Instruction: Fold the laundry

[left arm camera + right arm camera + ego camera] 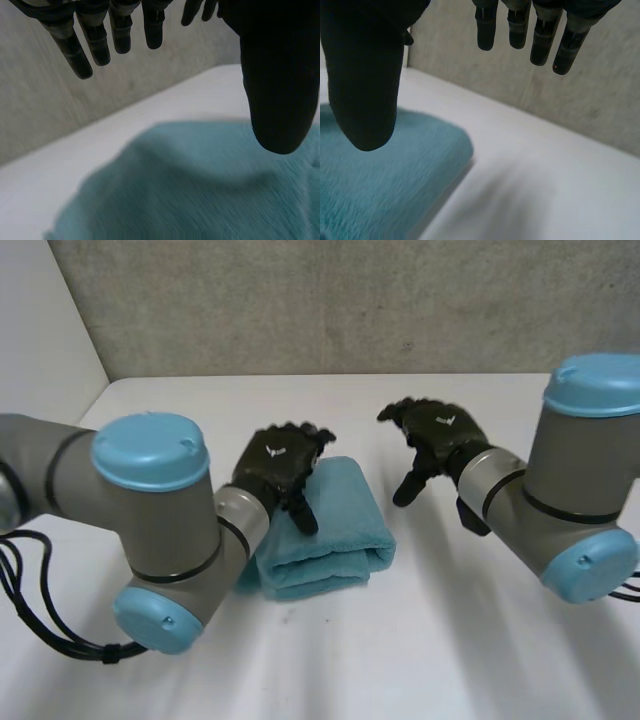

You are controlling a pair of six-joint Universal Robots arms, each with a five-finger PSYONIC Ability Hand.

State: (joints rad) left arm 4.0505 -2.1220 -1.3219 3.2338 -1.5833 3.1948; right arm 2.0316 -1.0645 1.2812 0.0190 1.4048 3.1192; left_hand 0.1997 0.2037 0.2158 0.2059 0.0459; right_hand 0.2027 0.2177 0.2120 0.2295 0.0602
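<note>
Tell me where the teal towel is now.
Head view: the folded teal towel lies on the white table, beneath the left hand, with the right hand to its right.

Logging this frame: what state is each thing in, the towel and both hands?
teal towel: folded into a thick stack, lying on the white table.
left hand: open, fingers relaxed, over the towel, gripping nothing.
right hand: open, fingers relaxed, over bare table beside the towel, holding nothing.
</note>
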